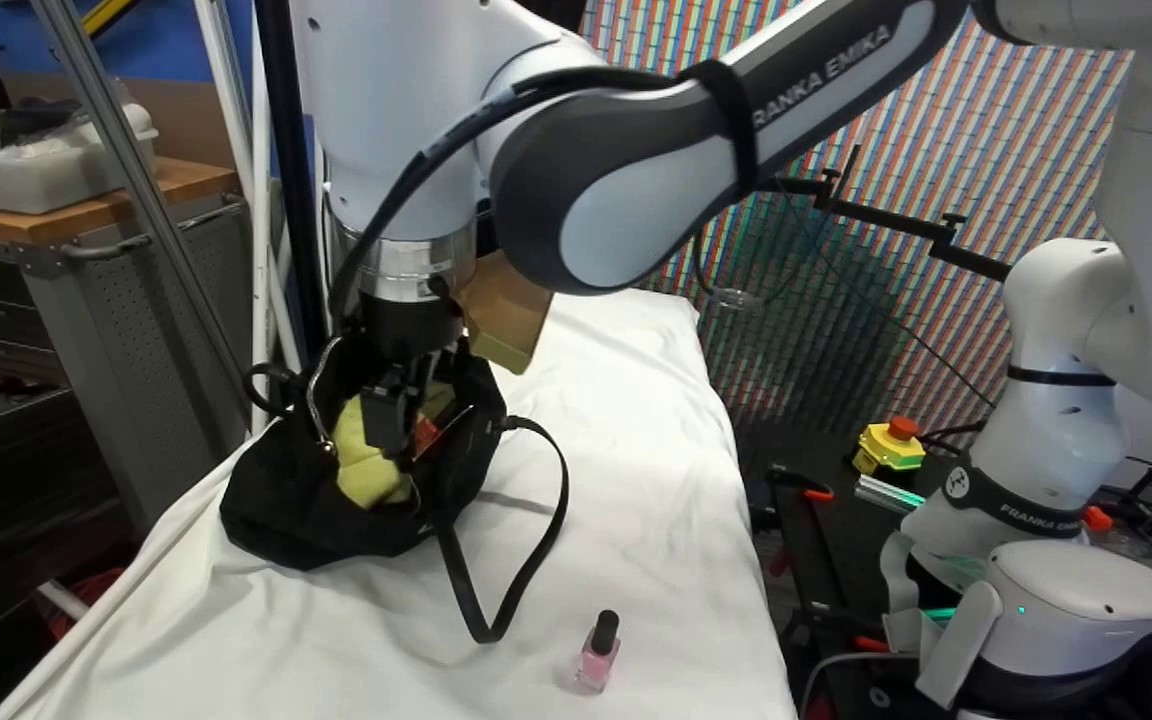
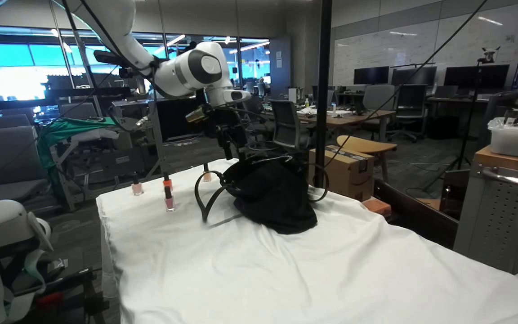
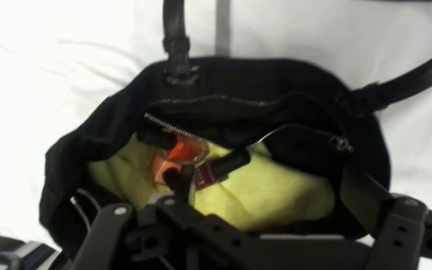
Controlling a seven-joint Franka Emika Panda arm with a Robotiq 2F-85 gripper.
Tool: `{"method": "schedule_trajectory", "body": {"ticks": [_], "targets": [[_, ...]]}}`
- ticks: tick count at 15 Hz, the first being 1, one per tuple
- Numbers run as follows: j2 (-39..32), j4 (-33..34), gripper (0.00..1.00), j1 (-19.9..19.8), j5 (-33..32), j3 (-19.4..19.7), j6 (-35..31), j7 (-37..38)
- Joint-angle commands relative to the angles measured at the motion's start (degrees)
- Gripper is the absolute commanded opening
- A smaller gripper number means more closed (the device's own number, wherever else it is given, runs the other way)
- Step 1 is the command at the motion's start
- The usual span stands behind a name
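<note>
I see the gripper [image 3: 270, 183] with its fingers [image 3: 185, 183] wide apart at the open top of the black handbag [image 1: 286, 500]; nail polish bottles [image 3: 186, 149] lie inside, and a pink bottle [image 1: 594, 662] stands nearer, to the right

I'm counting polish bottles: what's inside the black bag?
In the bag, a red bottle, a peach bottle and a dark bottle show on yellow fabric. Anything under them, behind the gripper or in shadow is hidden.
</note>
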State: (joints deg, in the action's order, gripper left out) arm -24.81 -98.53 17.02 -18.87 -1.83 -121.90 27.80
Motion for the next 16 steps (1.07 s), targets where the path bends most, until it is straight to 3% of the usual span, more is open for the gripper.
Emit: {"method": "schedule_trajectory", "body": {"ticks": [1,8,13,16], "targets": [[10.47,-14.27,1.0,1.85,1.92,-2.21,-2.33,5.46],[17.31,-29.38,1.0,2.86,5.75,-8.91,-9.52,13.07],[16.31,-34.51,1.0,2.77,6.75,-10.69,-17.96,17.33],[15.47,-36.4,1.0,2.31,9.46,-10.93,-22.49,16.05]]}}
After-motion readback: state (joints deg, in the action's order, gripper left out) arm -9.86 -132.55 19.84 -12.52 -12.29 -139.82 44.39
